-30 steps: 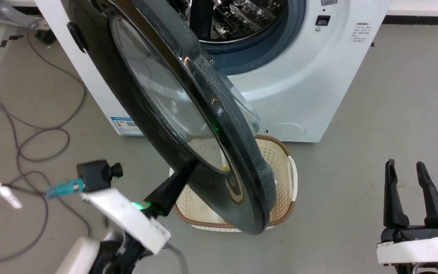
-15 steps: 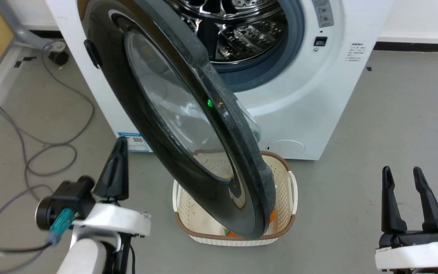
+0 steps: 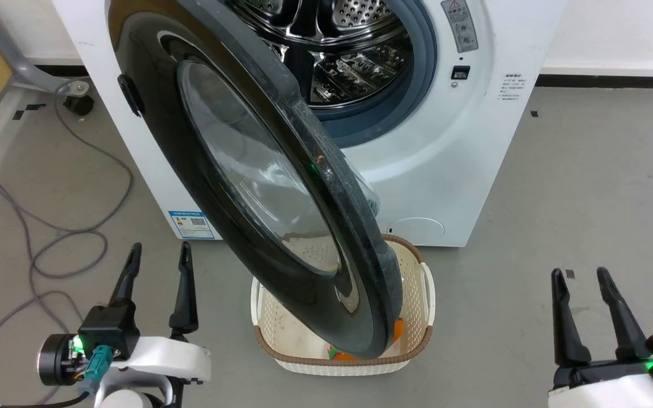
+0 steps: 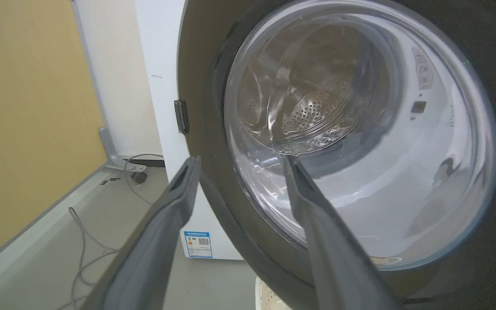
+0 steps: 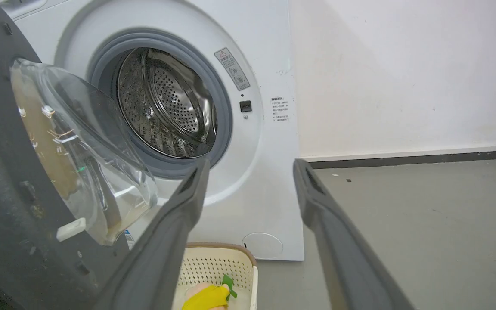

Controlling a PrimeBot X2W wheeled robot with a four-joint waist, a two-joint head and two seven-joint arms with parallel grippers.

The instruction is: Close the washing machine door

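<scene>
Directly ahead of you stands the washing machine point(image 3: 462, 170), its round opening uncovered so the steel drum point(image 3: 349, 56) and the grey rubber ring point(image 3: 420, 85) show. The washing machine door point(image 3: 258, 181) is swung wide out from the left side of the opening. Its glass bowl faces the machine and its glossy black outer face is turned towards your left arm.

On the floor just in front of the machine sits a cream laundry basket point(image 3: 411, 300). In the head view the door's free lower edge overlaps it, and you cannot tell whether the 2 touch. An orange item point(image 3: 397, 330) lies in the basket. A grey cable point(image 3: 131, 180) loops over the floor to the left of the machine, well apart from the door.

Your left end effector point(image 3: 160, 249) sits low at the left, on the outer side of the door, near the black face but apart from it. Its 2 fingers are spread and hold nothing, and the left wrist view looks between them straight at the glass. Your right end effector point(image 3: 580, 275) sits low at the right over the grey floor, well apart from door and basket. Its 2 fingers are likewise parted and empty, aimed at the machine's front.
</scene>
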